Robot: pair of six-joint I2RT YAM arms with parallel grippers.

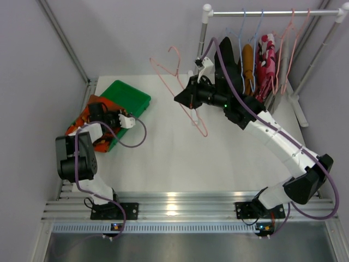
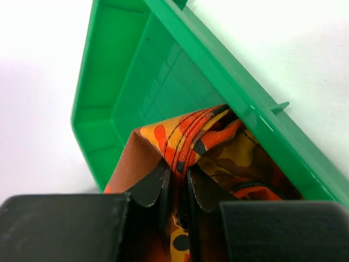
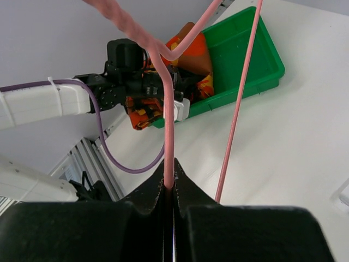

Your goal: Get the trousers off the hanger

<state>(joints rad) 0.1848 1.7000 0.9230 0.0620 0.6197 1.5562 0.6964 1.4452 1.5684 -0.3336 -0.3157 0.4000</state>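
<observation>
The orange trousers with a dark pattern point(image 2: 185, 136) hang bunched over the near end of the green bin point(image 2: 136, 82). My left gripper point(image 2: 179, 177) is shut on a fold of them. In the top view the left gripper point(image 1: 109, 116) sits at the bin's point(image 1: 128, 95) left corner, with the orange trousers point(image 1: 82, 123) spilling over the edge. My right gripper point(image 3: 169, 183) is shut on the wire of a bare pink hanger point(image 3: 169, 120). It holds the hanger point(image 1: 174, 82) in the air above the table's middle.
At the back right a white rack point(image 1: 272, 12) carries several hangers with black trousers point(image 1: 226, 60), mustard-brown trousers point(image 1: 247, 63) and red-pink floral trousers point(image 1: 265, 60). The right arm stretches diagonally across the table's right half. Grey walls close in both sides.
</observation>
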